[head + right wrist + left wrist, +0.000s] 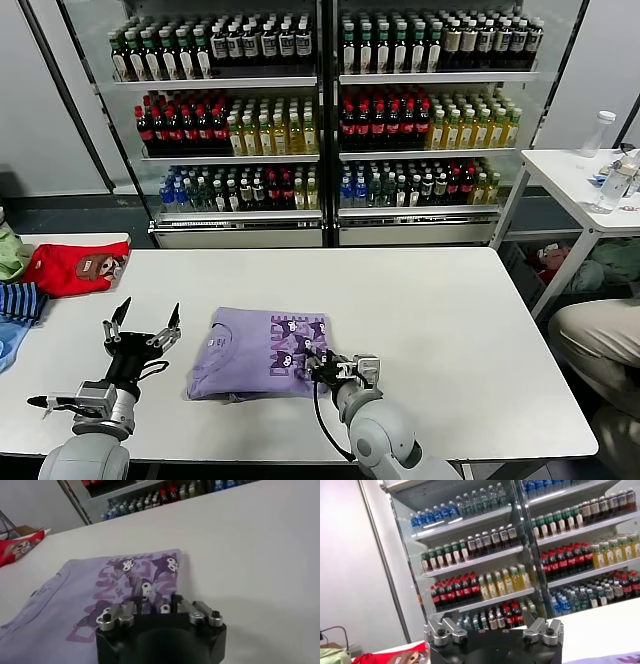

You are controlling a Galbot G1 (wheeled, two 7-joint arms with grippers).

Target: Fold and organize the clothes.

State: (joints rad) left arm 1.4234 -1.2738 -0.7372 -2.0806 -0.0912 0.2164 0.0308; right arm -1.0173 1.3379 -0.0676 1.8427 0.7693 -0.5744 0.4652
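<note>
The lavender T-shirt [250,350] lies folded into a rough rectangle on the white table [450,330], dark cartoon print up. It also shows in the right wrist view [75,600]. My right gripper [330,362] is low at the shirt's near right corner, its fingers still half open, closing on the printed fabric [155,605]. My left gripper [150,305] is open and empty, fingers pointing level toward the coolers, raised above the table just left of the shirt and apart from it.
A red bear-print garment [75,268], a navy-striped garment [20,300] and a green one [10,255] lie at the table's far left. Drink coolers [320,120] stand behind. A side table [570,170] with bottles and a seated person's leg [600,340] are at the right.
</note>
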